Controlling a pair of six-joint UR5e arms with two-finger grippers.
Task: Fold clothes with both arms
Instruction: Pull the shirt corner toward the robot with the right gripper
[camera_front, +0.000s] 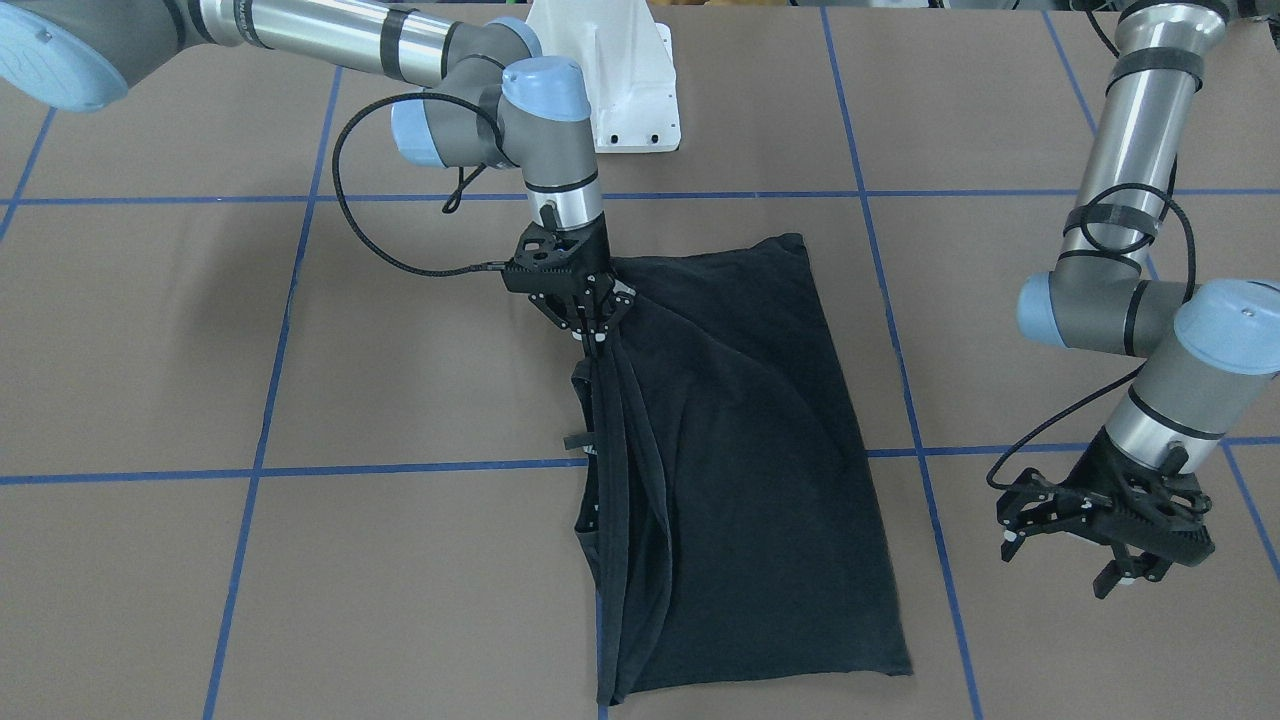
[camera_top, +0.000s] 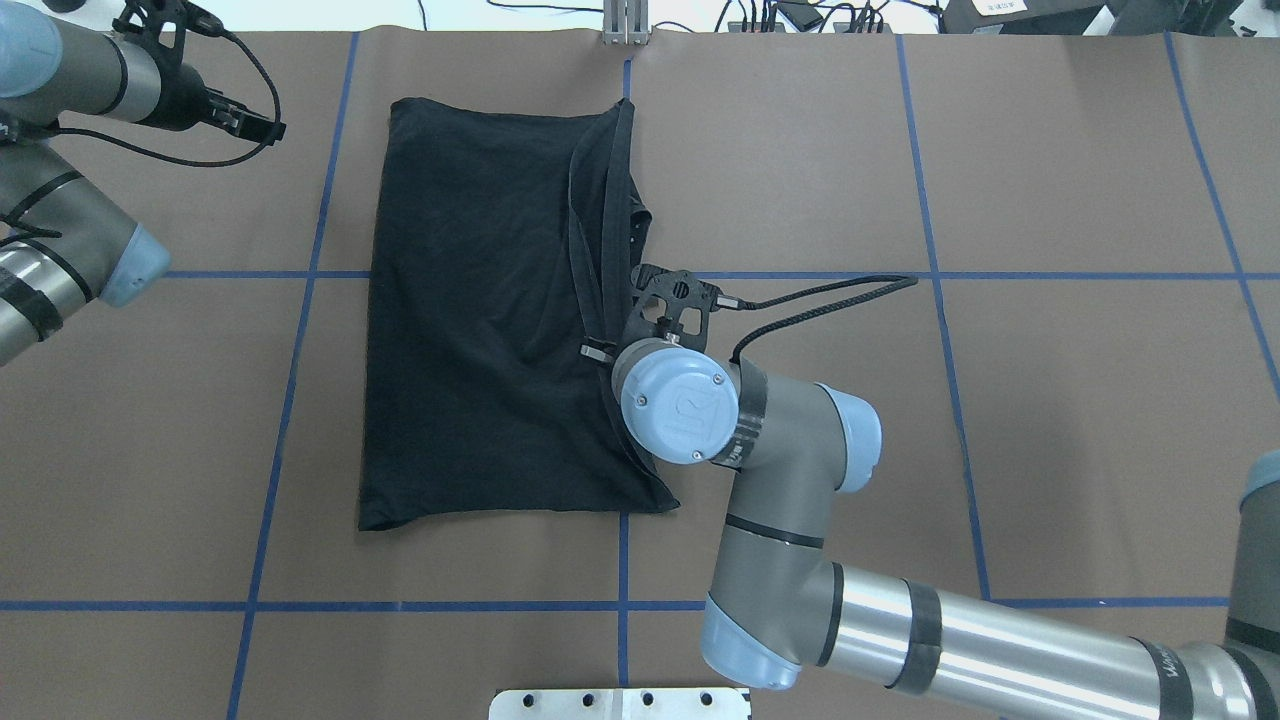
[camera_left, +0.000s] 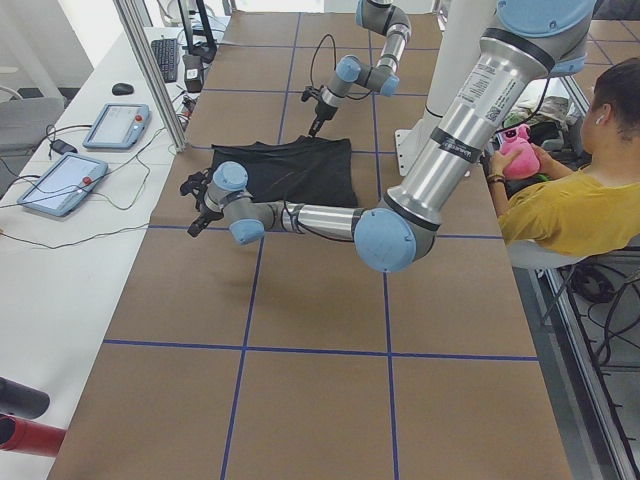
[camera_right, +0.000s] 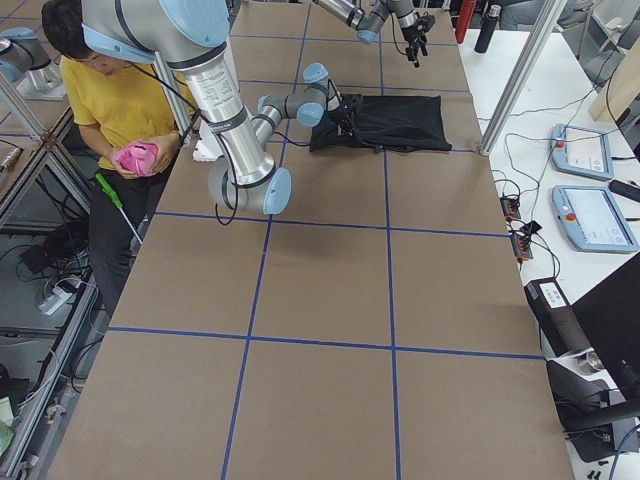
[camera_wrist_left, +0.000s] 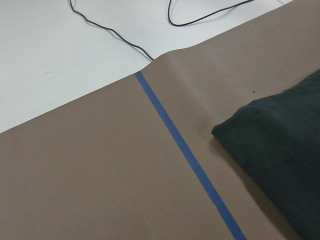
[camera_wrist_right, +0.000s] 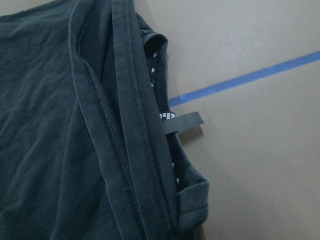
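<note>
- Brown paper crossed by blue tape lines covers the table (camera_front: 150, 350), with the robot's white pedestal (camera_front: 620, 80) at its near edge and an operator in yellow (camera_left: 560, 210) seated behind.
- Near the middle lies the black T-shirt (camera_front: 760, 450), already doubled lengthwise into a long rectangle that reaches almost to the far edge. No graphic shows on the side facing up.
- In the overhead view the right arm (camera_top: 780, 560) reaches in from the near right and hangs over the shirt's right edge. The left arm (camera_top: 60, 240) stays out at the far left.
- The right gripper (camera_front: 594, 338) has its fingers pressed together on a bunch of hems about midway along that edge, and creases fan out from the pinch as the cloth tents up.
- The left gripper (camera_front: 1065, 560) is spread and holds nothing. It hovers over bare paper, well apart from the shirt, whose far-left corner (camera_wrist_left: 280, 150) shows in its wrist camera.
- A small black label (camera_wrist_right: 182, 121) sticks out beside the stacked hems (camera_wrist_right: 125, 100).
- My reading is that one pinch point will drag the edge into a peak, so the left gripper should take a second hold before the carry.
- Both holds should then travel low and level, lest the lower layers slide along or the bunched hems slip free.
</note>
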